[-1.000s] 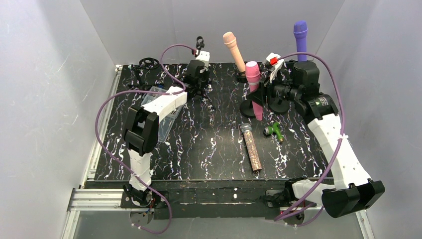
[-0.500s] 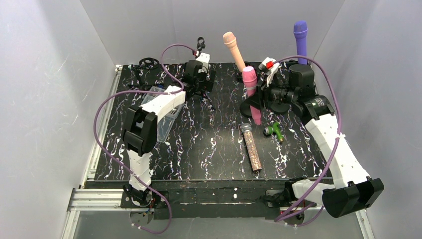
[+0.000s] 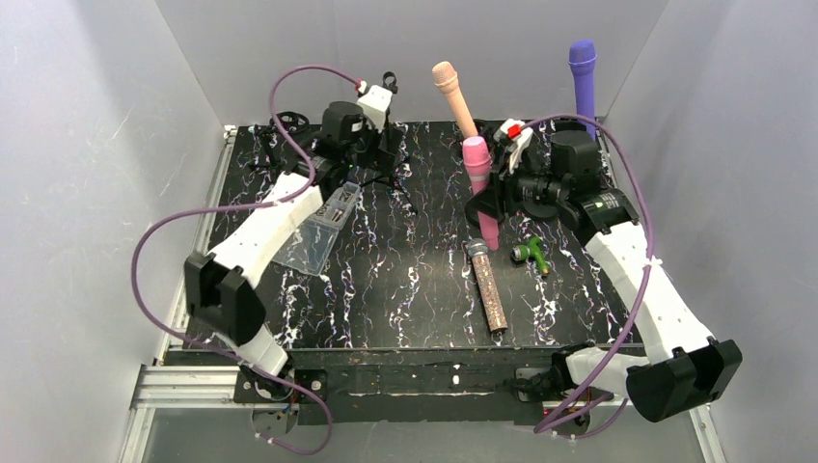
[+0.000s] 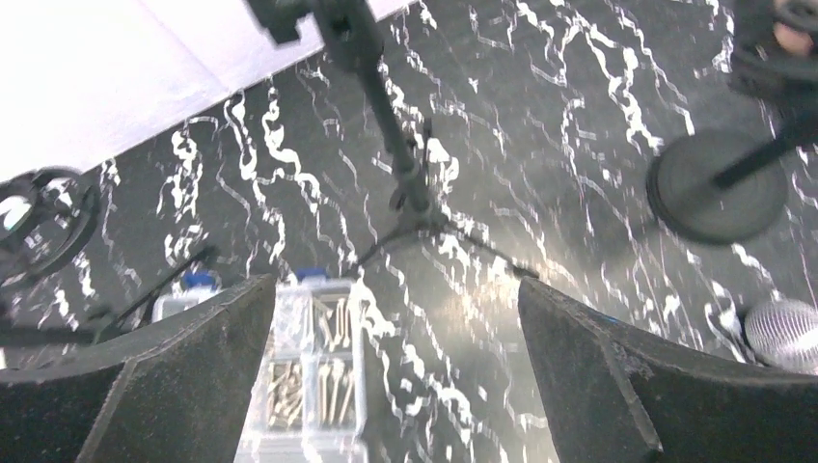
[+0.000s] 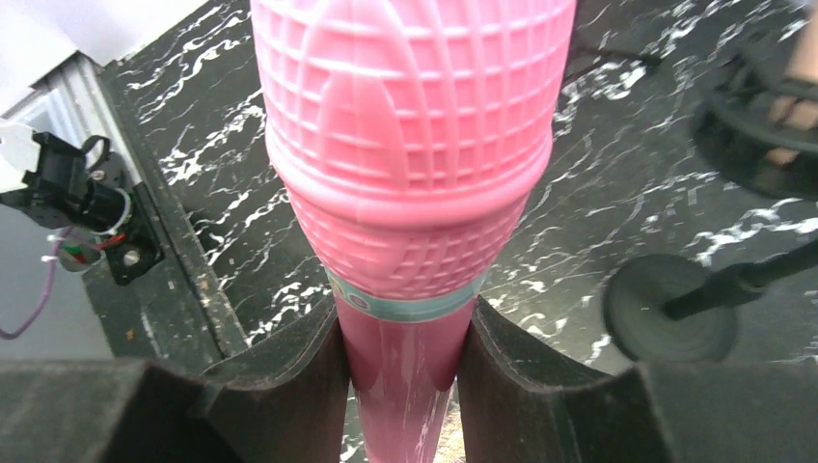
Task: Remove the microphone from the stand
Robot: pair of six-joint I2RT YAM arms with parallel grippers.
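the right hand pinches the pink microphone by the narrow handle just below its mesh head, one dark finger pressed against each side. seen from above, this pink microphone stands nearly upright, head up, at the far right part of the counter. a round-base stand shows beside it in the right wrist view, apart from the handle. the left hand is spread wide with nothing between its fingers, hanging over a thin tripod stand and a clear box of small parts at the far left. a glittery microphone lies flat near the middle of the counter, with a green clip just to its right. a peach microphone and a purple microphone stand at the back.
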